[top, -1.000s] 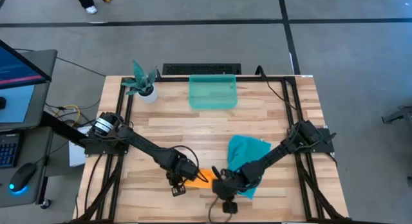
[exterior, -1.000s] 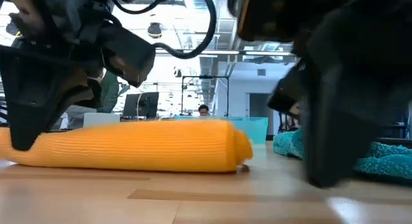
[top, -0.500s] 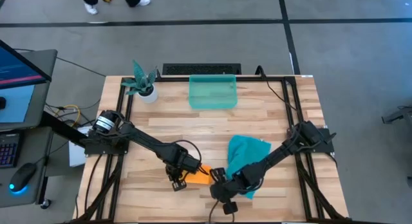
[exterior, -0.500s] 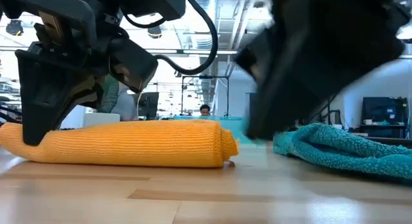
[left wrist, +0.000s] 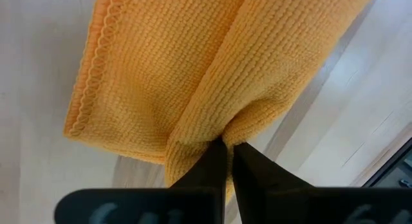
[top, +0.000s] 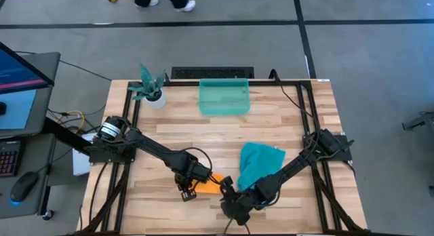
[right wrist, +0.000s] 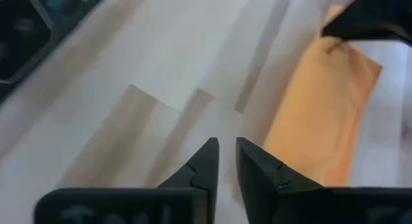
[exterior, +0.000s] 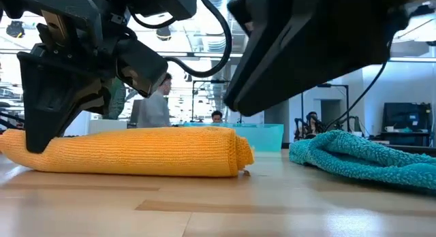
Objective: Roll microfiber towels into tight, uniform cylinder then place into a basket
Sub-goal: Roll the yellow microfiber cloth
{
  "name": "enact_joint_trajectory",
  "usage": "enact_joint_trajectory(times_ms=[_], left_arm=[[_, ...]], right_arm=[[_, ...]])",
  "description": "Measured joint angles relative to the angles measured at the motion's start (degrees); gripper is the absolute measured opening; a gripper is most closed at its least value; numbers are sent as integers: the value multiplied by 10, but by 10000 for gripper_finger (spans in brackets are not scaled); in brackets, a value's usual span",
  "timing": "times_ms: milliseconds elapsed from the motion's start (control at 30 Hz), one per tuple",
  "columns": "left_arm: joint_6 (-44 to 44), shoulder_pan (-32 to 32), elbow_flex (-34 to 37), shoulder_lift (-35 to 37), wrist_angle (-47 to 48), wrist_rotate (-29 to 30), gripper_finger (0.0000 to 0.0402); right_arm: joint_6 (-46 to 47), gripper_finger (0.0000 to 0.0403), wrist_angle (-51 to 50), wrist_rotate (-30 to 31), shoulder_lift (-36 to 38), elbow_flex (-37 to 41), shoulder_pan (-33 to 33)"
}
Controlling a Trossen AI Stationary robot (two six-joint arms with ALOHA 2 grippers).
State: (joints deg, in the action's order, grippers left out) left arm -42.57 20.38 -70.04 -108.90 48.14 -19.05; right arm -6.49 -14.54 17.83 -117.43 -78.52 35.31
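A robotics lab in an open office hall. Beyond the left end effector [exterior: 41,131], past the tabletop [exterior: 218,203], stand monitors [exterior: 151,111], seated people [exterior: 216,117] and bright ceiling lights [exterior: 163,33]; a computer workstation [top: 17,87] sits beside the rig on grey floor.

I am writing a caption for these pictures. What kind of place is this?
Probably a robotics lab or open workshop: a wooden table in a metal frame with two arms, a computer monitor beside it, and people at desks behind.
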Motion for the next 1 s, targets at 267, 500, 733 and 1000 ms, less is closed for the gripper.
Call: enact_joint_trajectory(times_ms=[267, 500, 733, 1000], left_arm=[[-1, 0, 0, 0, 0, -2, 4], [-1, 0, 0, 1, 0, -2, 4], [-2, 0, 0, 1, 1, -2, 4], [0, 0, -2, 1, -2, -3, 4]], right_arm=[[-32, 191, -13, 1, 0, 0, -18], [-36, 253, -13, 1, 0, 6, -29], [-26, 250, -14, 1, 0, 6, -42], [-21, 236, -1, 5, -45, 6, -48]])
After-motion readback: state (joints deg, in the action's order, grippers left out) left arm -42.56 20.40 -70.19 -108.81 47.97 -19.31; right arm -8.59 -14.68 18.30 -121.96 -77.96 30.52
